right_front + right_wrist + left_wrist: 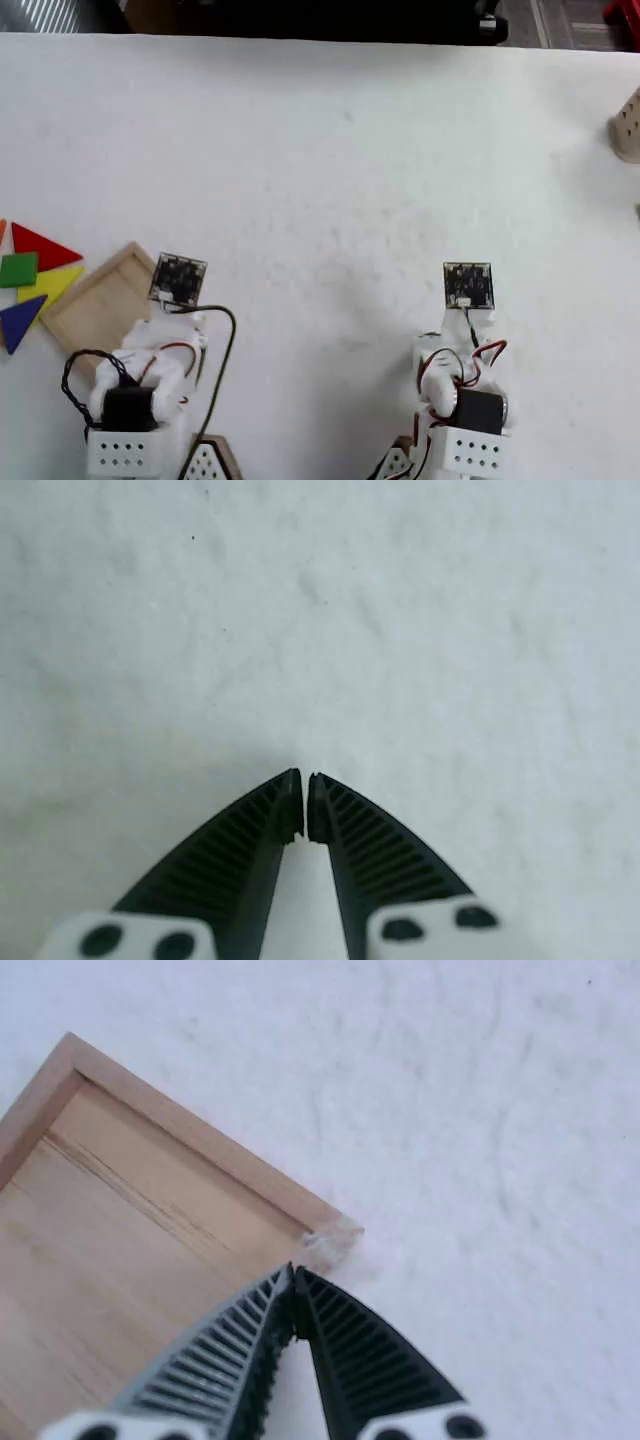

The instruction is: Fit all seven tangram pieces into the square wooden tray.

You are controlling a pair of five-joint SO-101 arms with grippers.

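Observation:
The square wooden tray (95,300) lies near the table's left edge, turned diagonally, with nothing in it. Left of it lie a red triangle (38,246), a green square (17,270), a yellow triangle (48,285) and a blue triangle (18,322); an orange sliver (2,230) shows at the frame edge. My left gripper (293,1282) is shut and empty, hovering over the tray's corner (330,1235). The left arm (140,385) is folded at the front. My right gripper (304,805) is shut and empty over bare white table, its arm (462,390) folded at the front right.
The white table (340,170) stretches wide between and beyond both arms. A tan perforated object (627,125) stands at the right edge. A small wooden perforated piece (208,462) sits by the left arm's base.

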